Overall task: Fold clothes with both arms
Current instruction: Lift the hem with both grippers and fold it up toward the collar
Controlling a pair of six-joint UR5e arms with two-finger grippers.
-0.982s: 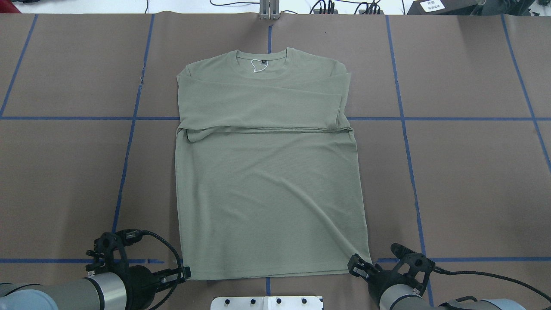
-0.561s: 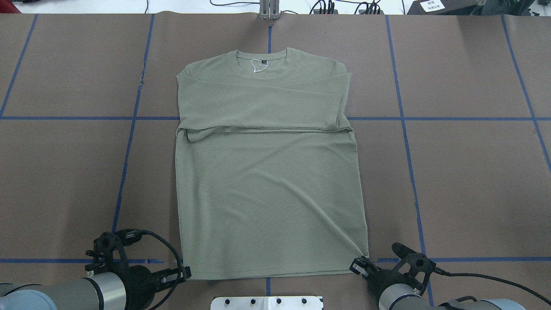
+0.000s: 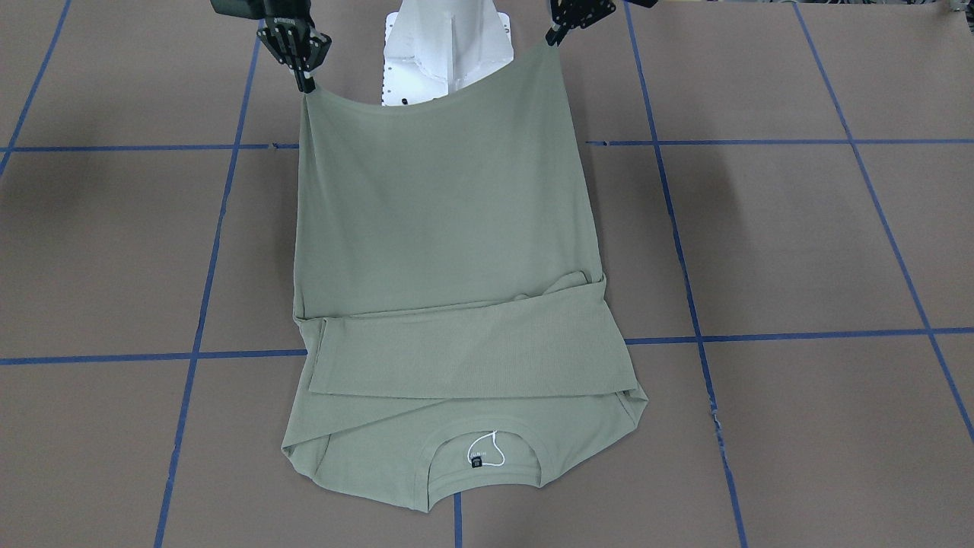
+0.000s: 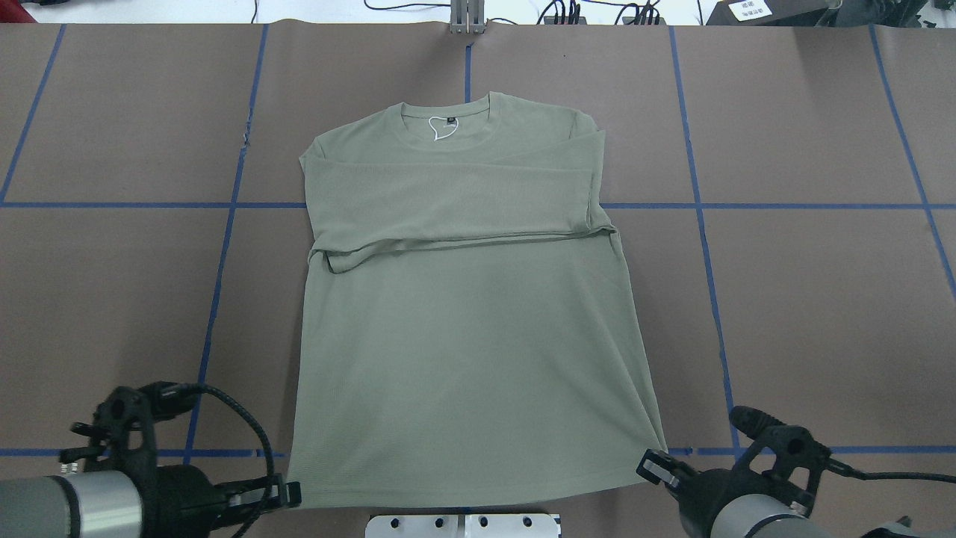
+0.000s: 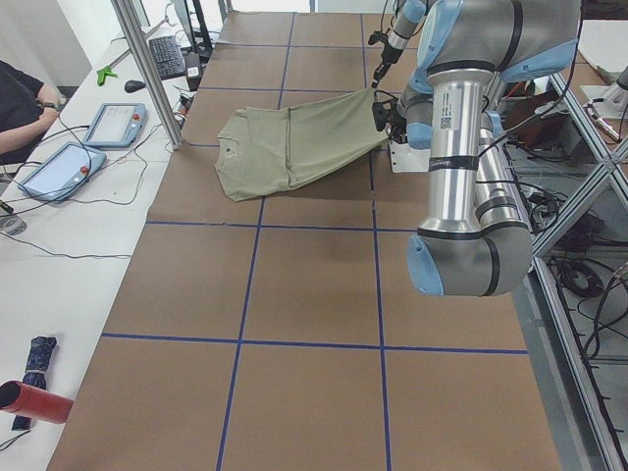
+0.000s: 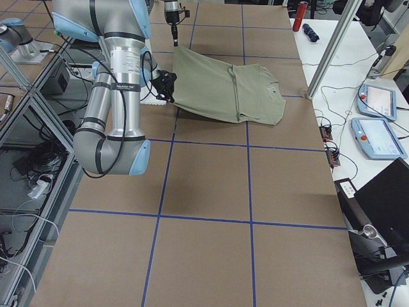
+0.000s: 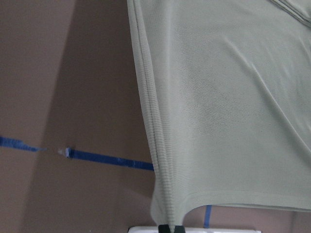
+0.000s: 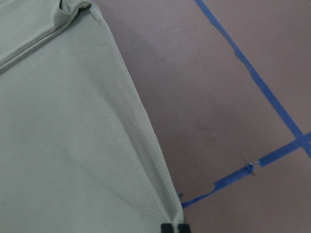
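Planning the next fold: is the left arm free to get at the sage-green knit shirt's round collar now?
Likely not empty-handed: the left gripper is shut on a lifted hem corner of the sage-green knit shirt, opposite the round collar. Nothing visible blocks the path, so it would drag the hem along.

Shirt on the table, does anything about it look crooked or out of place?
Slightly. On the shirt, the folded sleeves lie slanted across the chest, and one sleeve end droops below them on the robot's left.
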